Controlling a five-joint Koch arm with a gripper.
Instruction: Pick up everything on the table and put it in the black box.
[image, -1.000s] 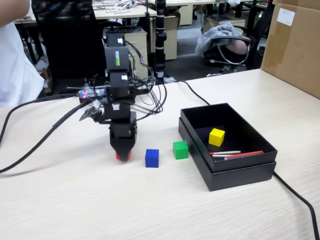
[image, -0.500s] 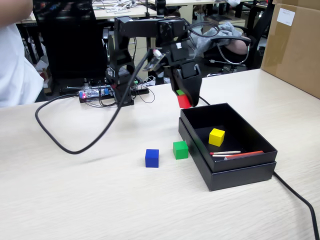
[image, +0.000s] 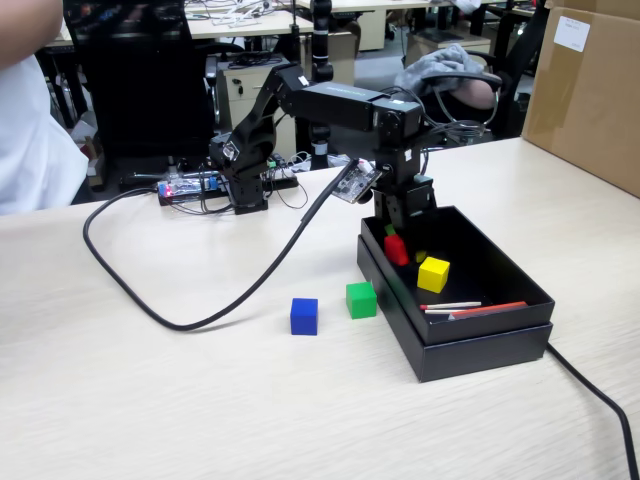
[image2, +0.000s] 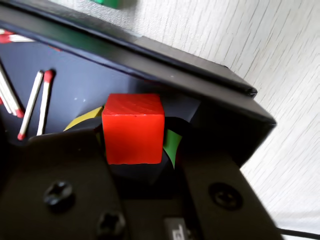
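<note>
My gripper is shut on the red cube and holds it inside the far left corner of the black box, just above its floor. In the wrist view the red cube sits between the dark jaws, with the box wall behind it. The yellow cube lies on the box floor. The green cube and the blue cube stand on the table, left of the box.
Thin red and white sticks lie in the near part of the box, also seen in the wrist view. A black cable loops across the table. A brown cardboard box stands at the far right. A person sits at the far left.
</note>
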